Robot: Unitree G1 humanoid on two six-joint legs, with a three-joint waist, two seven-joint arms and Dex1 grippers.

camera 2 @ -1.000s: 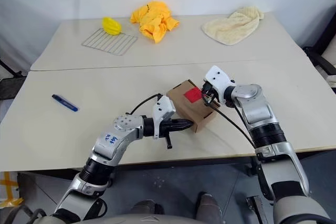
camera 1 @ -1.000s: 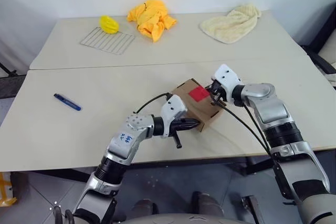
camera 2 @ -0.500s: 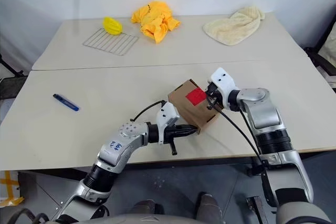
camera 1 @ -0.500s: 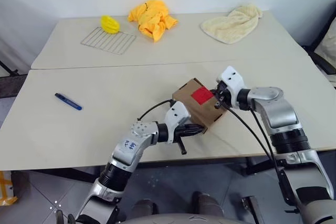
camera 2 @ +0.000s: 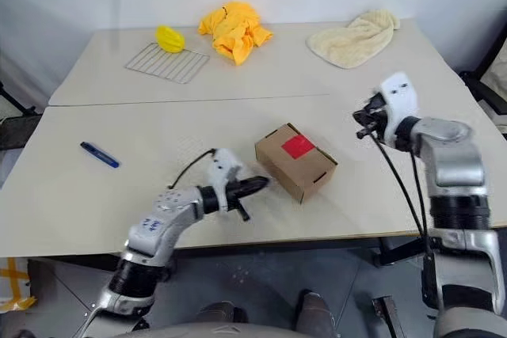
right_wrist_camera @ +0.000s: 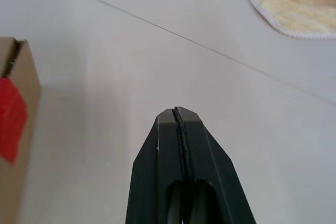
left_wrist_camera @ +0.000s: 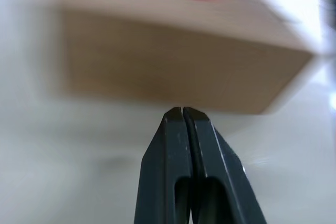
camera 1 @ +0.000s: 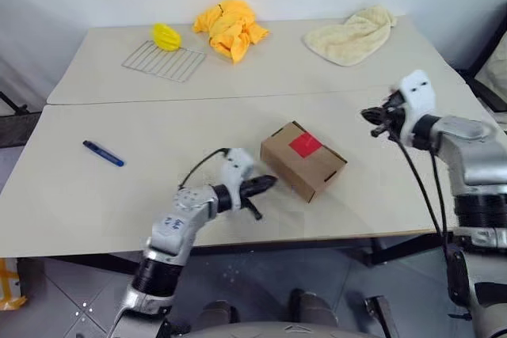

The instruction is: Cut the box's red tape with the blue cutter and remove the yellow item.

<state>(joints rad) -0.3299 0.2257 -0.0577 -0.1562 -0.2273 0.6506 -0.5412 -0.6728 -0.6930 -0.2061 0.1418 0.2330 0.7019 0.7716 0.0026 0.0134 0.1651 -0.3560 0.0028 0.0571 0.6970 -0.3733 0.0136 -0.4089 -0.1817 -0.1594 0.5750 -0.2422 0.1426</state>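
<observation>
Both arms pull off the box [camera 1: 303, 160], which sits mid-desk with its red tape [camera 1: 305, 145] uncut. Left gripper [camera 1: 268, 183] and right gripper [camera 1: 369, 114] are pinched empty; the blue cutter [camera 1: 103, 153] lies untouched at nine o'clock, so fetching it looks next.

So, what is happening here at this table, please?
A two-armed robot works on a small cardboard box sealed with red tape. The tape looks uncut and the box is closed. The left gripper is shut and empty, just beside the box. The right gripper is also shut and empty, off to the box's right. The blue cutter lies untouched, far off on the robot's left side of the table.
</observation>
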